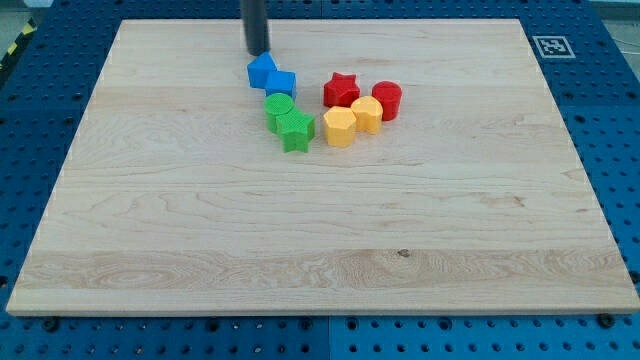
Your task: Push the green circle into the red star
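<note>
The green circle (279, 106) sits near the board's upper middle, touching the green star (296, 130) below it and a blue cube (283, 83) above it. The red star (341, 90) lies a short way to the right of the green circle, apart from it. My tip (258, 52) is at the view's top, just above a second blue block (261, 70), and up-left of the green circle.
A red cylinder (387, 100) and two yellow blocks (341, 128), (367, 114) crowd the red star's right and lower sides. The wooden board (320, 250) lies on a blue perforated table. A marker tag (553, 46) is at the board's top right corner.
</note>
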### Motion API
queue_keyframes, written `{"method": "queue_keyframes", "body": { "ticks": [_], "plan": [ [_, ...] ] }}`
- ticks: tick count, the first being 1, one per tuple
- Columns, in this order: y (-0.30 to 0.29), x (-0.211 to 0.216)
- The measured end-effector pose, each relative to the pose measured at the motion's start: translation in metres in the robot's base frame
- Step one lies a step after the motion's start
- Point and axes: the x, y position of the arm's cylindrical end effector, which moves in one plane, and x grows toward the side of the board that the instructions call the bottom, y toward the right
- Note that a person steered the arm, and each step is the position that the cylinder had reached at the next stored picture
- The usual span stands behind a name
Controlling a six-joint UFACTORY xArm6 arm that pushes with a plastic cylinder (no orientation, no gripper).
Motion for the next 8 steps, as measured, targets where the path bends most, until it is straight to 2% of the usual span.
{"method": "queue_keyframes", "body": {
  "ticks": [1,2,4,7,8],
  "plan": [
    [-0.033,0.017],
    [-0.045,0.056],
    [-0.027,0.067],
    [-0.03,0.071],
    [-0.043,0.087]
  ]
}}
